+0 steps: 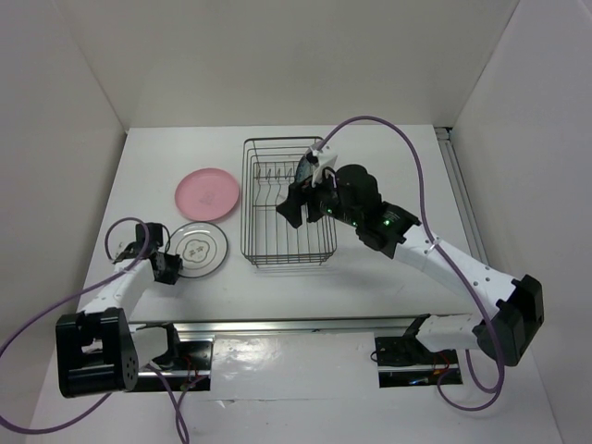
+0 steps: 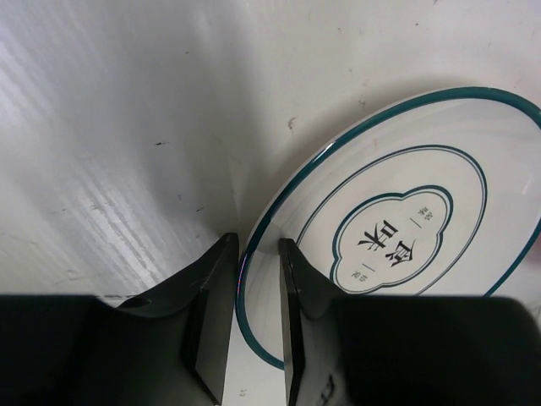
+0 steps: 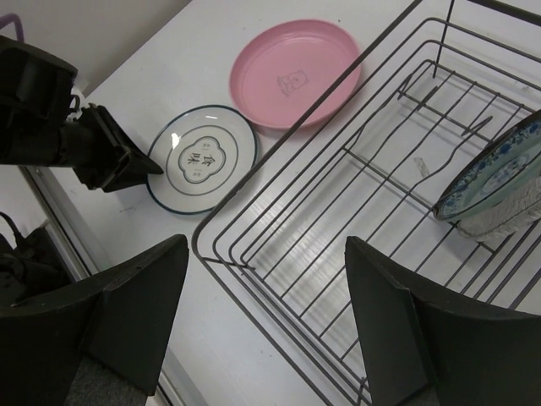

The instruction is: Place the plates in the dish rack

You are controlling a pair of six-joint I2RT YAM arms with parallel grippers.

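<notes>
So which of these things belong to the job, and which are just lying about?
Part of the job: pink plate, white plate with dark rim, teal patterned plate, dish rack.
Just there: purple cable, table.

The white plate (image 2: 397, 228) runs past the right edge, its lower part hidden behind the left hand (image 2: 258, 249).

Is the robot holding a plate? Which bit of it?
The right gripper is open and empty. The left gripper straddles the white plate at its rim; whether it grips cannot be told.
</notes>
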